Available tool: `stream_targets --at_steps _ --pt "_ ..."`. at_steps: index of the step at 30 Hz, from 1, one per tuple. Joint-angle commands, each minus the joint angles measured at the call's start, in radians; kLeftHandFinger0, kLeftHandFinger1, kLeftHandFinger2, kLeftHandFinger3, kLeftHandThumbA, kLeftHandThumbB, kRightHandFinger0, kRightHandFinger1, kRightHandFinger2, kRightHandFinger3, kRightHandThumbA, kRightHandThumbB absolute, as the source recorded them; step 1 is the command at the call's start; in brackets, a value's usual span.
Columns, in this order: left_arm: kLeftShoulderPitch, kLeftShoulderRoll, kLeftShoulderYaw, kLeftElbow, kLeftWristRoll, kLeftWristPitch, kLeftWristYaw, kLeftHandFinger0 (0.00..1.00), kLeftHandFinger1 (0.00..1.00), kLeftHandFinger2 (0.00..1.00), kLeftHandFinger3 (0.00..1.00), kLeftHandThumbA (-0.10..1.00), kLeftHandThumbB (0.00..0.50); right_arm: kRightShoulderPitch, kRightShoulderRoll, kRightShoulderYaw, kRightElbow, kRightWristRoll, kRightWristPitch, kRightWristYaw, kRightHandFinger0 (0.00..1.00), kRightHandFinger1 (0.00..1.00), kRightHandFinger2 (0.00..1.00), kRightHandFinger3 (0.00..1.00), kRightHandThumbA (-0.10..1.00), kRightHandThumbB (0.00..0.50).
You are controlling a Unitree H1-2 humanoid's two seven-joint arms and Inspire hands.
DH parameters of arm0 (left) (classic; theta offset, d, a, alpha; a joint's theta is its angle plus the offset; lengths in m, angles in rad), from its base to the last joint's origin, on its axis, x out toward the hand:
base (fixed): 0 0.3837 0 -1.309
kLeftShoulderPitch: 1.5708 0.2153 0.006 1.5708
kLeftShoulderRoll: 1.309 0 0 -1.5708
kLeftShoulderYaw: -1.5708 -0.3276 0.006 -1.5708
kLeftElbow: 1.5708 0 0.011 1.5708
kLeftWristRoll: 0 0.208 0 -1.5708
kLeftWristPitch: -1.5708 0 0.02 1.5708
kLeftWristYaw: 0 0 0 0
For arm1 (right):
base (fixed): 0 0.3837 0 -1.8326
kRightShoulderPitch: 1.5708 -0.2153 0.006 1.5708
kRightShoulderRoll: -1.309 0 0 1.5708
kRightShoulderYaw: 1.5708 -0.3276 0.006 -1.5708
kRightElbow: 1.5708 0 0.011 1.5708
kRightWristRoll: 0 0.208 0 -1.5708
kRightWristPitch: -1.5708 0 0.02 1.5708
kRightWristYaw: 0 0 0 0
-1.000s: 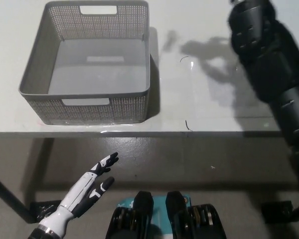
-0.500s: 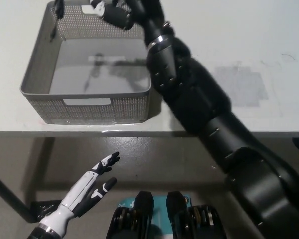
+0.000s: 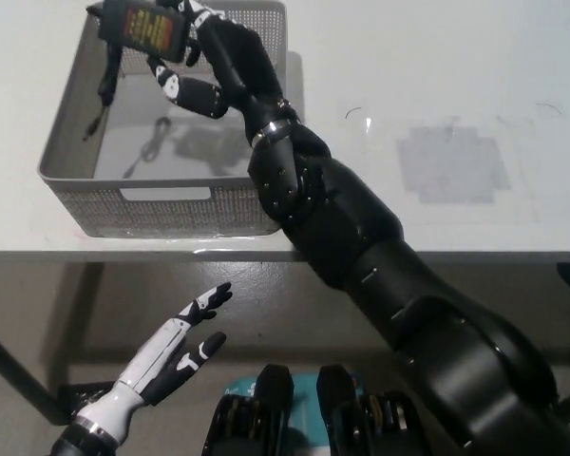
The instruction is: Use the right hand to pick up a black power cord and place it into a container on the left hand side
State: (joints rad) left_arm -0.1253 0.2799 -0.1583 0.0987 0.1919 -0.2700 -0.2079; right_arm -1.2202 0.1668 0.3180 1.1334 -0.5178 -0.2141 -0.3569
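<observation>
My black right hand (image 3: 204, 57) reaches across the table and is opening to let go of a black power cord's adapter brick (image 3: 142, 27), above the back of the grey mesh basket (image 3: 171, 204). The cord (image 3: 104, 81) dangles from the brick down into the basket at its left side. My white left hand (image 3: 166, 356) rests open below the table's front edge at the lower left, fingers spread.
The white table (image 3: 437, 114) carries the basket at its left. A dull square patch (image 3: 451, 166) and small marks show on the table's right part. The table's front edge (image 3: 456, 255) runs across the middle, with floor below.
My right arm swung from the table's right over to the basket, and now shows the adapter brick lower over the basket with its cord hanging inside. The left hand barely shifted.
</observation>
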Motion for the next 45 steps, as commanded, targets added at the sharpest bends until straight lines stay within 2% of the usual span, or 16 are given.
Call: stream_targets --at_steps 1,2,4,10,14,18,22,24,25,28,29,32,35,39,40,45 --pt "-0.023 0.023 -0.001 -0.028 0.011 -0.007 -0.013 1.00 1.00 1.00 1.00 0.99 0.397 -0.060 -0.019 0.017 -0.017 0.033 0.007 0.170 1.00 1.00 1.00 1.00 0.91 0.494" --pt "-0.025 0.023 0.000 -0.028 0.008 -0.004 -0.015 1.00 1.00 1.00 1.00 0.99 0.397 -0.055 -0.026 0.021 -0.021 0.030 0.010 0.180 1.00 1.00 1.00 1.00 1.00 0.500" --pt "-0.026 0.025 0.000 -0.035 0.009 0.009 -0.019 1.00 1.00 1.00 1.00 1.00 0.411 -0.050 -0.035 0.024 -0.025 0.027 0.018 0.192 1.00 1.00 1.00 1.00 1.00 0.500" --pt "-0.033 0.024 -0.001 -0.032 0.012 0.003 -0.025 1.00 1.00 1.00 1.00 0.99 0.399 -0.037 -0.064 0.005 -0.059 0.059 0.010 0.246 1.00 1.00 1.00 1.00 1.00 0.495" --pt "-0.030 0.023 -0.001 -0.040 0.020 0.021 -0.029 1.00 1.00 1.00 1.00 0.99 0.412 -0.028 -0.079 -0.002 -0.087 0.069 0.003 0.252 1.00 1.00 1.00 1.00 1.00 0.488" --pt "-0.035 0.021 0.000 -0.028 0.007 0.006 -0.036 1.00 1.00 1.00 1.00 0.98 0.405 -0.008 -0.102 -0.031 -0.180 0.096 0.023 0.265 1.00 1.00 1.00 1.00 1.00 0.473" --pt "-0.040 0.022 0.000 -0.018 0.013 -0.014 -0.033 1.00 1.00 1.00 1.00 0.97 0.392 0.023 -0.134 -0.102 -0.370 0.167 0.064 0.309 1.00 1.00 1.00 1.00 1.00 0.424" --pt "-0.045 0.024 0.002 -0.013 0.010 -0.016 -0.035 1.00 1.00 1.00 1.00 0.97 0.392 0.028 -0.145 -0.133 -0.439 0.193 0.077 0.318 1.00 1.00 1.00 1.00 1.00 0.418" --pt "-0.045 0.024 0.001 -0.019 0.016 -0.008 -0.036 1.00 1.00 1.00 1.00 0.97 0.395 0.033 -0.153 -0.157 -0.489 0.221 0.087 0.332 1.00 1.00 1.00 1.00 1.00 0.449" --pt "-0.044 0.025 0.001 -0.032 0.025 0.007 -0.036 1.00 1.00 1.00 1.00 0.97 0.400 0.067 -0.169 -0.217 -0.661 0.267 0.170 0.361 1.00 1.00 1.00 1.00 1.00 0.473" --pt "-0.045 0.025 0.002 -0.031 0.026 0.003 -0.035 1.00 1.00 1.00 1.00 0.97 0.398 0.081 -0.177 -0.226 -0.713 0.276 0.194 0.376 1.00 1.00 1.00 1.00 1.00 0.466" --pt "-0.048 0.025 0.002 -0.021 0.034 -0.007 -0.031 1.00 1.00 1.00 1.00 0.98 0.393 0.138 -0.192 -0.255 -0.844 0.322 0.220 0.407 1.00 1.00 1.00 1.00 1.00 0.440" --pt "-0.045 0.028 0.001 -0.017 0.032 -0.012 -0.034 1.00 1.00 1.00 1.00 0.98 0.383 0.217 -0.203 -0.259 -0.955 0.332 0.234 0.421 1.00 1.00 1.00 1.00 1.00 0.456" --pt "-0.056 0.035 0.008 -0.022 0.025 0.000 -0.042 1.00 1.00 1.00 1.00 0.98 0.377 0.380 -0.212 -0.259 -1.113 0.370 0.242 0.442 1.00 1.00 1.00 1.00 1.00 0.430" --pt "-0.058 0.035 0.008 -0.022 0.022 0.003 -0.045 1.00 1.00 1.00 1.00 0.98 0.385 0.413 -0.210 -0.261 -1.140 0.383 0.246 0.443 1.00 1.00 1.00 1.00 1.00 0.444" --pt "-0.062 0.034 0.008 -0.014 0.022 -0.001 -0.045 1.00 1.00 1.00 1.00 0.99 0.394 0.597 -0.201 -0.249 -1.220 0.442 0.188 0.458 1.00 1.00 1.00 1.00 1.00 0.411"
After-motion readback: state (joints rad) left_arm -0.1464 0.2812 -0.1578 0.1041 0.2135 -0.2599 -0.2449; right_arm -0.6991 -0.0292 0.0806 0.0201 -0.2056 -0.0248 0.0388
